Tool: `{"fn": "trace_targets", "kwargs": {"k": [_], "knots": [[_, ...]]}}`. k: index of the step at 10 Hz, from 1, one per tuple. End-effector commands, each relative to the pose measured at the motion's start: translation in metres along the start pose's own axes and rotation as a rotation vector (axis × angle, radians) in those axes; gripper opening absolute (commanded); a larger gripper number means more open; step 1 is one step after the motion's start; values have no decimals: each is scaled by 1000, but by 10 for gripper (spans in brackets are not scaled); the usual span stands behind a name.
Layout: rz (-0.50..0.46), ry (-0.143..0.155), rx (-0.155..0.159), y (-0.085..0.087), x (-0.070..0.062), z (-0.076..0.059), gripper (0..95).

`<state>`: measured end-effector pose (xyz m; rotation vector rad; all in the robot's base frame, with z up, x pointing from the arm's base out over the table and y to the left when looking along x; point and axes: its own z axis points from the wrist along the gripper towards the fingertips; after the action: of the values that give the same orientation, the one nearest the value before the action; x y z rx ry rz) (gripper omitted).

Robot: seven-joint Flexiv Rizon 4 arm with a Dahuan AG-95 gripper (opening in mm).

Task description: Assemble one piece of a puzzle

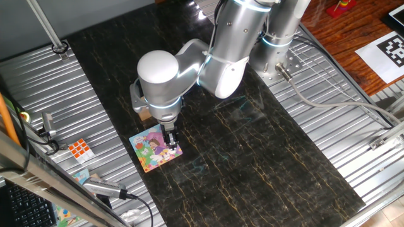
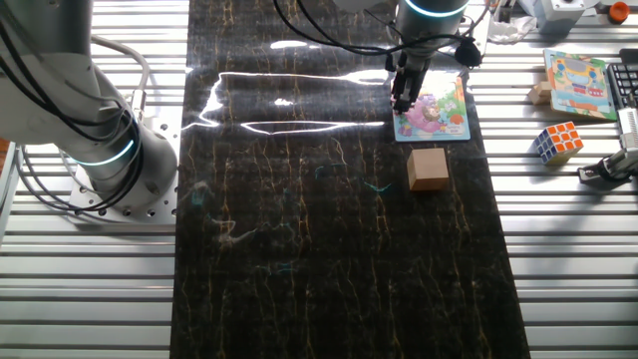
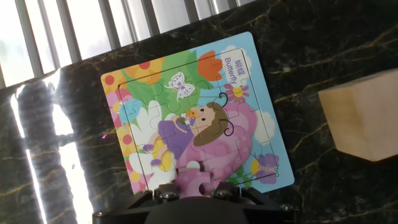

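My pincer (image 3: 198,194) sat at the bottom centre of the hand view, closed on the piece (image 3: 196,179), a small pink tab that showed just above my fingers. The piece hung over the lower edge of the puzzle (image 3: 193,112), which filled the middle of the frame on the dark marbled table (image 3: 323,37). A tan wooden block (image 3: 364,115) lay at the right edge, apart from the board.
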<state>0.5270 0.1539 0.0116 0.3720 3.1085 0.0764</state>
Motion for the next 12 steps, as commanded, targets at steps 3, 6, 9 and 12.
{"fn": "trace_targets", "kwargs": {"k": [3,6,9,12], "knots": [[-2,-2,4,0,0,1,190],[-4,-5,16,0,0,1,190],[-21,-4,11,1,0,-1,190],[-76,-9,14,2,3,-6,190]]}}
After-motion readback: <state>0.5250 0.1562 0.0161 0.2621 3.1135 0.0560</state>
